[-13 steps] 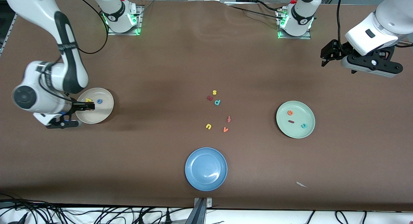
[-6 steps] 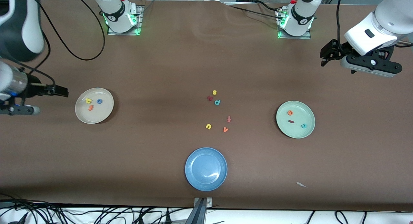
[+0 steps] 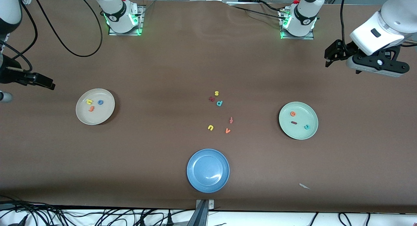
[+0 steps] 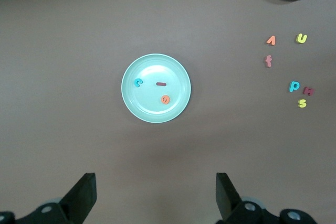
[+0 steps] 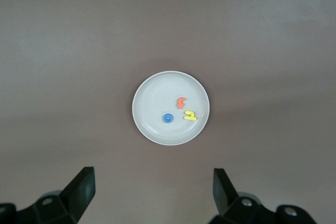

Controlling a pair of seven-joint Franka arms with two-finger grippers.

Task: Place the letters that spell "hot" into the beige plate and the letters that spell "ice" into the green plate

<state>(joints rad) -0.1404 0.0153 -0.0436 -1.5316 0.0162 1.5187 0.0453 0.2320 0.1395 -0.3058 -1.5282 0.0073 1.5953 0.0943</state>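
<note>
Plates come first, since they are the biggest things on the counter point(image 3: 163, 56). Seen from the front camera, the beige plate point(image 3: 83, 117) sits at about 9 o'clock from the middle of the counter, toward the right arm's end. The green plate point(image 3: 298, 133) sits at about 3 o'clock, toward the left arm's end. A blue plate point(image 3: 208, 170) sits at 6 o'clock, nearest the front camera, and it has nothing in it.

Both arms are pulled up and away from the plates. The right pincer point(image 5: 152, 195) hangs high, looking down on the beige plate, and its fingers are wide apart with nothing in them. The left pincer point(image 4: 156, 195) hangs high, looking down on the green plate, and its fingers are wide apart and hold nothing too.

Now the little letters. In the beige plate lie the yellow h point(image 3: 89, 101), the blue o point(image 3: 100, 102) and the orange t point(image 3: 91, 108). That spells "hot". In the green plate lie the orange e point(image 3: 293, 114), the dark red i point(image 3: 294, 123) and the teal c point(image 3: 307, 127). That spells "ice".

The spare letters point(image 3: 219, 103) lie in a loose bunch in the middle of the counter, well apart from all three plates.

So I think the job looks done. All six letters are in their right plates, and I see nothing left to move.
</note>
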